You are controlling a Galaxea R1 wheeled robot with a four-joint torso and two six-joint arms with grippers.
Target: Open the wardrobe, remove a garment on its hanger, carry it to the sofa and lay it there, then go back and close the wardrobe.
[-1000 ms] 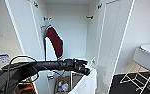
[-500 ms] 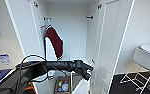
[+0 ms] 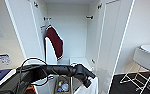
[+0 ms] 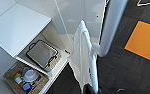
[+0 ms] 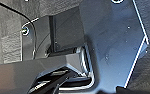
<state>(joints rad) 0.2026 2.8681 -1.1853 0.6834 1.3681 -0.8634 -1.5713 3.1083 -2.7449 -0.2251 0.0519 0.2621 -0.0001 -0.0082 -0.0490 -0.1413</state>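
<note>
- Left gripper (image 3: 89, 83) is down low at about 6 o'clock from where I'm standing, and it looks closed on the garment (image 3: 89, 87), the white shirt hanging off its tip. From the left wrist view you can see the hanger (image 4: 89, 53) as a thin white bar with the thin white fabric draped over it, running down toward the gripper.
- Right gripper: can't tell what it's doing; the right wrist view shows dark robot hardware over grey floor.
- Wardrobe (image 3: 23, 32) is wide open, both doors swung out. So that step's done, I'd say.
- Maroon top (image 3: 55, 42) hangs on the rail at about 10 o'clock inside. That's the one to leave alone.
- Lower shelf has a dark tray-like thing (image 4: 42, 53), and there's a bin of colourful bits (image 4: 26, 77) below it.
- White chair (image 3: 144, 58) sits off at 3 o'clock, and there's an orange floor patch (image 4: 144, 41) near the door.
- Progress guess: opened, shirt off the rail and in hand, hanging just in front of the wardrobe. Not done yet: the trip to the sofa, laying it down, coming back, shutting the doors. Roughly a third in.
</note>
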